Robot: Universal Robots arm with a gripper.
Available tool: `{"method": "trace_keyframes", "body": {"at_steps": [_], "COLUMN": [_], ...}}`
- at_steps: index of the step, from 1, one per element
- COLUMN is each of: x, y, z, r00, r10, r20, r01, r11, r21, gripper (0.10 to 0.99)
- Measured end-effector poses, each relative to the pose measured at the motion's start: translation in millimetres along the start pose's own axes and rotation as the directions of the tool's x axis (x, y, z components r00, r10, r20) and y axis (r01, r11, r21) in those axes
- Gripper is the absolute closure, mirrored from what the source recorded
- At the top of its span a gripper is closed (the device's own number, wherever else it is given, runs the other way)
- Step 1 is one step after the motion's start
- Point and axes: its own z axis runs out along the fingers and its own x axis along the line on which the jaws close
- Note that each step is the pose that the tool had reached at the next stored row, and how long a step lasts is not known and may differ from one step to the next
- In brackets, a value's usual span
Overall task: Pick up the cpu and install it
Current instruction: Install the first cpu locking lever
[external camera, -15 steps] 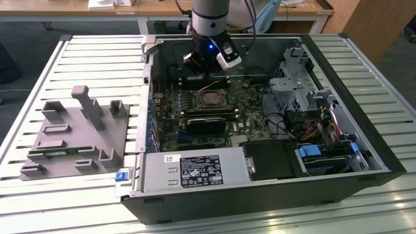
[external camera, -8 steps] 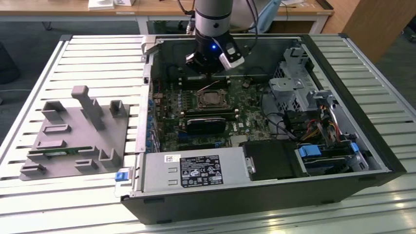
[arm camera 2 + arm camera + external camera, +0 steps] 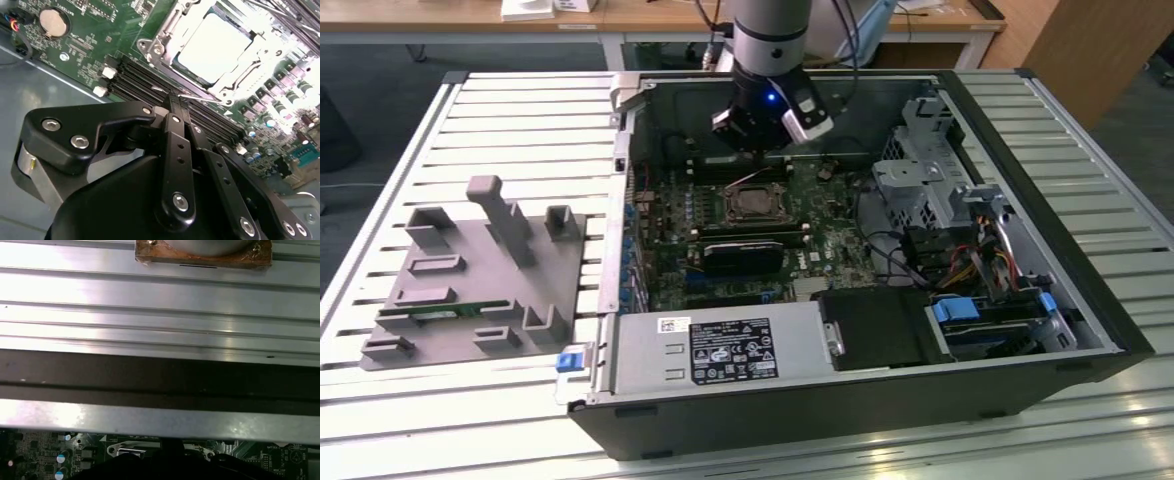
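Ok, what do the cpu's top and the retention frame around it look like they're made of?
The cpu top looks like pale matte metal: flat and evenly bright under the light. The retention frame around it seems to be bare shiny steel, with sharp glints along its edges. The pincer fingers look like matte black metal or plastic.

Matt silver metal cpu (image 3: 215, 47); matt black plastic tool (image 3: 175, 102)

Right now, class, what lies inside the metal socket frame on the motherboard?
The cpu, its pale silver top showing, sits inside the socket frame. Whatever lies beneath the chip is covered. The gripper is beside it.
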Motion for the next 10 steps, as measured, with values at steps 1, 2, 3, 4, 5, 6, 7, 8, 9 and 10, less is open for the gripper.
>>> {"method": "trace_keyframes", "body": {"at_steps": [1,2,3,4,5,6,7,8,9,10], "x": [-0.9,-1.5,-2.0,-2.2,-2.3,-2.6,-2.9,-3.3,-4.0,-4.7], "y": [-0.1,-0.2,-0.3,-0.5,-0.7,-0.9,-1.0,-1.2,-1.4,-1.5], "z": [0.6,1.2,2.0,3.1,4.6,6.0,7.5,8.7,9.9,11.0], "r00": [1.0,1.0,1.0,1.0,1.0,1.0,1.0,1.0,1.0,1.0], "r10": [0.0,0.001,0.001,0.002,0.002,0.002,0.002,0.002,0.002,0.002], "r20": [0.0,0.0,0.0001,0.0001,0.0001,0.0002,0.0002,0.0002,0.0002,0.0002], "r01": [0.0,-0.001,-0.001,-0.002,-0.002,-0.002,-0.002,-0.002,-0.002,-0.002], "r11": [1.0,1.0,1.0,1.0,1.0,1.0,1.0,1.0,1.0,1.0], "r21": [0.0,0.0,0.0,0.0,0.0,0.0,0.0,0.0,0.0,0.0], "gripper": [0.98,0.98,0.98,0.98,0.98,0.98,0.98,0.98,0.98,0.98]}}
